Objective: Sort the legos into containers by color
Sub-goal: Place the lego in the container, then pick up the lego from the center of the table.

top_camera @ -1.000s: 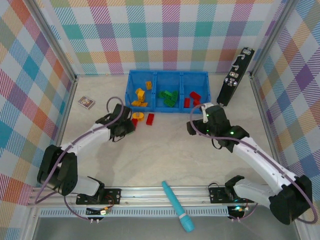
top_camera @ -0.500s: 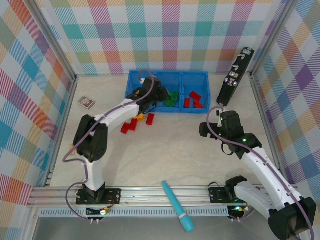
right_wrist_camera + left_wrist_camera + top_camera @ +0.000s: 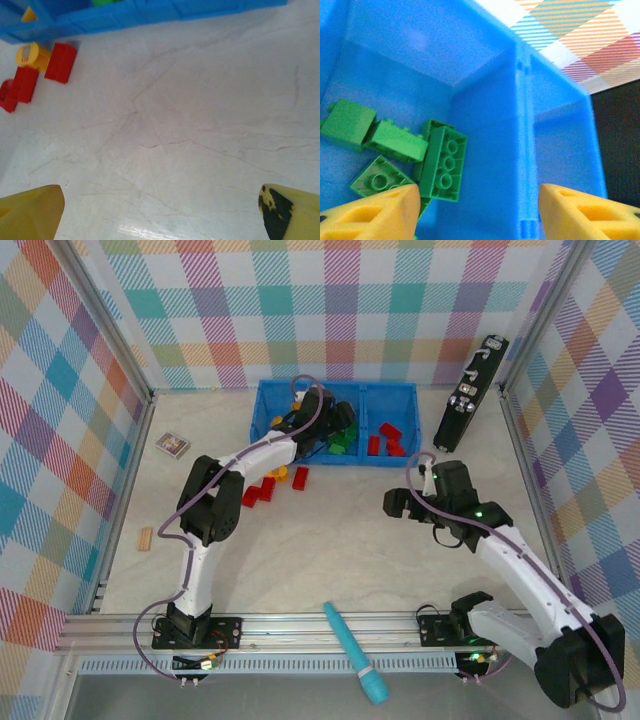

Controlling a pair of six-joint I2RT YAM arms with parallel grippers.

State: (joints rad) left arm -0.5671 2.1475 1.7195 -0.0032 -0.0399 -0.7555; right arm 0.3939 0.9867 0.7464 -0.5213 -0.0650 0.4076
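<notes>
Now, biggest first: a pale stone-patterned table with a bright blue three-compartment plastic tray at its far side. Within the last second the left gripper has swung from the loose pieces on the table up over the tray. It hangs above the middle compartment, yellow fingers spread wide with nothing between them. Green plastic bricks lie on that compartment's floor right below. That looks like a drop-off just finished, so the green bin is probably one fuller, though which brick went in can't be told. The right gripper has barely shifted. It hovers over bare table, fingers wide apart and empty. Red bricks are in the right compartment. Unsorted pieces lie on the table just in front of the tray: small red bricks and a yellow round piece, touching. One of those is probably the next pick.
</notes>
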